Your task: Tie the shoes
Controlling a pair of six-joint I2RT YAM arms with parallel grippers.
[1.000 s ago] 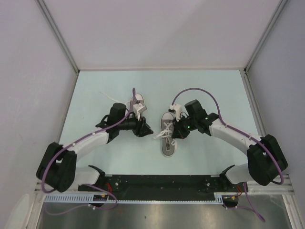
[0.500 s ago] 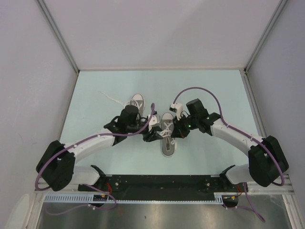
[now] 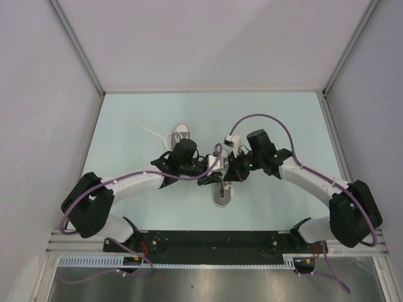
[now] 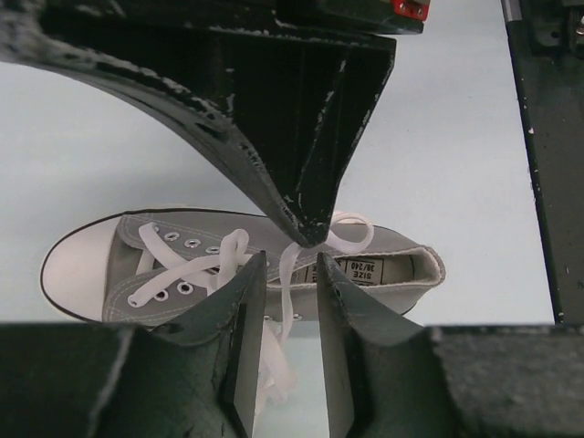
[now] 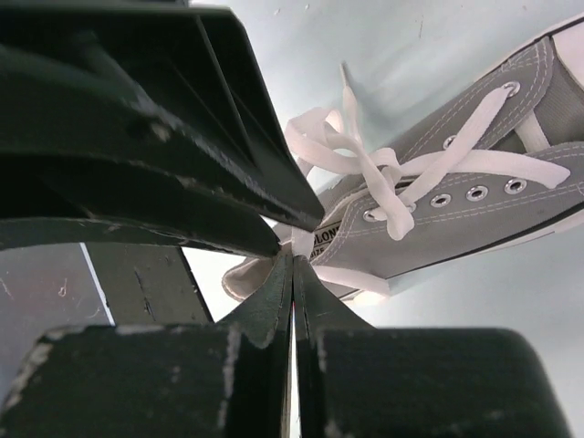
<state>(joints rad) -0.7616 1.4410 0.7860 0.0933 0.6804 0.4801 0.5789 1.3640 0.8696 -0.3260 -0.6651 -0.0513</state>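
Observation:
One grey shoe (image 3: 221, 196) with a white toe cap lies mid-table, its heel towards me. Both grippers meet over its laces. My right gripper (image 3: 229, 172) is shut on a white lace (image 5: 315, 242) next to the shoe's tongue label and holds it up. My left gripper (image 3: 211, 177) is open, and its fingers (image 4: 245, 315) straddle a hanging lace strand (image 4: 288, 274) without pinching it. The right gripper's tip shows in the left wrist view (image 4: 308, 230) just above that strand. The second shoe (image 3: 181, 134) lies further back on the left.
The second shoe's loose lace (image 3: 142, 128) trails to the back left on the pale blue table (image 3: 283, 119). White walls stand on three sides. The arm bases and a black rail (image 3: 214, 239) run along the near edge.
My left arm has swung right, from over the second shoe to the middle shoe, uncovering the second shoe. My right gripper has stayed in place, shut on the lace.

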